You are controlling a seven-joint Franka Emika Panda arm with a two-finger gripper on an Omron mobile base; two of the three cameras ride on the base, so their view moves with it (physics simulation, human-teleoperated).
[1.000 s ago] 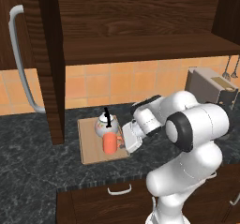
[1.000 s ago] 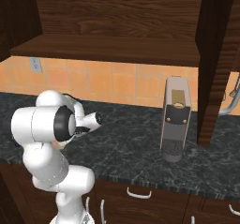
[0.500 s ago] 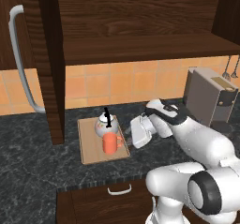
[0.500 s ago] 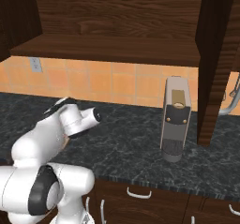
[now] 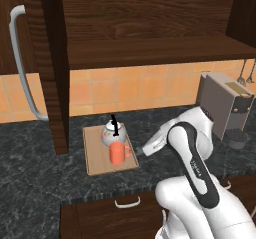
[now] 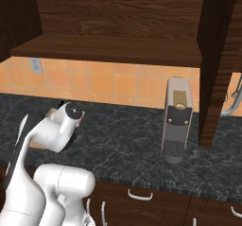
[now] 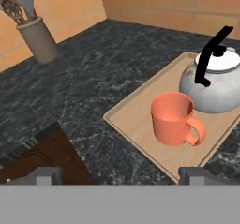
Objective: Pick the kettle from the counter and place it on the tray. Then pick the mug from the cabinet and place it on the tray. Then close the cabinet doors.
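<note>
The light-wood tray (image 5: 95, 155) (image 7: 135, 123) lies on the dark stone counter (image 5: 35, 173). On it stand the white kettle (image 5: 112, 132) (image 7: 216, 86) with its black handle and, in front of it, the orange-red mug (image 5: 117, 153) (image 7: 172, 117), upright. My gripper (image 5: 142, 151) (image 7: 120, 176) hovers just right of the tray, open, with nothing between its fingertips (image 7: 45, 175) and a clear gap to the mug. The cabinet (image 5: 150, 48) is open. Its left door (image 5: 52, 68) and right door (image 6: 216, 64) stand swung out.
A grey boxy machine (image 5: 224, 108) (image 6: 177, 118) stands on the counter to the right. A utensil pot (image 7: 40, 40) sits by the tiled wall. The doors' bar handles (image 5: 22, 63) (image 6: 232, 106) jut out. A dark wood panel (image 7: 42, 157) shows low left in the hand view.
The jaws are open and clear of the mug, which stays upright on the tray. The hand has drawn back slightly right and the arm's elbow has swung over.
</note>
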